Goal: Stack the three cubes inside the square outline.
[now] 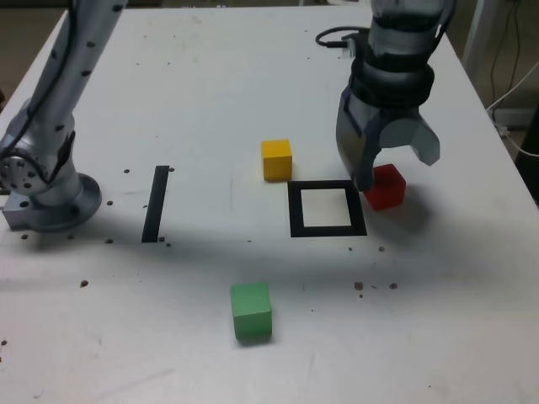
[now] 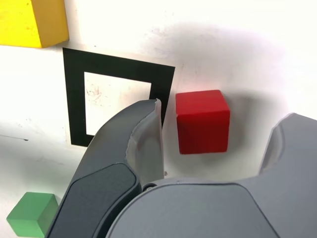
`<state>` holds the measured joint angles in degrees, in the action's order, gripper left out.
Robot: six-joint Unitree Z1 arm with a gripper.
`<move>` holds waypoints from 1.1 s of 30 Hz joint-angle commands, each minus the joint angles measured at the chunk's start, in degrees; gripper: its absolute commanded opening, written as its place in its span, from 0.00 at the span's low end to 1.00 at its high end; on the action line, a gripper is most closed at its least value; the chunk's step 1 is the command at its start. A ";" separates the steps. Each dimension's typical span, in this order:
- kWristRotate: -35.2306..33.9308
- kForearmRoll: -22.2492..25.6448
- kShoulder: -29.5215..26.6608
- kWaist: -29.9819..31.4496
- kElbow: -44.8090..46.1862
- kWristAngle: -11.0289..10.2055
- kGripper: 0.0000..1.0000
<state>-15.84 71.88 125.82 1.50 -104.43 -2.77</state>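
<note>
In the exterior view, a matte green cube (image 1: 252, 312), a bright yellow cube (image 1: 276, 161), the square outline (image 1: 327, 226) and a glossy-topped red cube (image 1: 385, 187) lie left to right mid-table (image 1: 84, 353); I hold my gripper (image 1: 398, 170) open, empty, above the red.

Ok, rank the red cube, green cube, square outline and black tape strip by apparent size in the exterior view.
1. Square outline
2. Green cube / black tape strip: too close to rank
3. Red cube, partly hidden by the gripper
</note>
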 commanded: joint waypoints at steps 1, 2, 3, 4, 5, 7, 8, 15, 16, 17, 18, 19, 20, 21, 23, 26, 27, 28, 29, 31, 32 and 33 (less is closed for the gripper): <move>0.11 0.33 0.72 -0.20 -0.59 0.05 0.99; 0.11 0.49 0.99 -0.22 -0.83 0.05 0.99; 0.11 0.59 1.28 -0.23 -1.10 0.08 0.99; 0.11 0.63 1.59 -0.25 -1.35 0.12 0.99; 0.11 0.65 1.91 -0.26 -1.62 0.21 0.99; 0.11 0.70 2.61 -0.29 -2.17 0.61 0.99; 0.11 0.71 2.97 -0.31 -2.45 0.91 0.99; -0.14 -0.09 4.87 -0.57 -3.86 2.70 0.95; -0.28 -0.16 4.97 -0.63 -3.86 2.72 0.94; -0.44 -0.16 5.04 -0.69 -3.83 2.72 0.93; -0.62 -0.12 5.09 -0.74 -3.78 2.70 0.93; -0.78 -0.05 5.12 -0.78 -3.70 2.71 0.92; -0.90 0.04 5.15 -0.82 -3.62 2.73 0.90; -1.01 0.13 5.18 -0.85 -3.55 2.79 0.89; -1.16 0.35 5.19 -0.89 -3.49 2.94 0.85; -1.27 0.59 5.20 -0.89 -3.48 3.36 0.78; -1.31 0.65 5.20 -0.89 -3.51 3.49 0.75; -1.35 0.69 5.21 -0.89 -3.54 3.61 0.73; -1.39 0.70 5.23 -0.89 -3.55 3.70 0.70; -1.46 0.73 5.30 -0.92 -3.58 3.81 0.66; -1.49 0.76 5.36 -0.95 -3.58 3.85 0.64; -1.51 0.82 5.43 -0.98 -3.56 3.92 0.62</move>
<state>-17.20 72.51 130.83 0.66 -108.01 1.00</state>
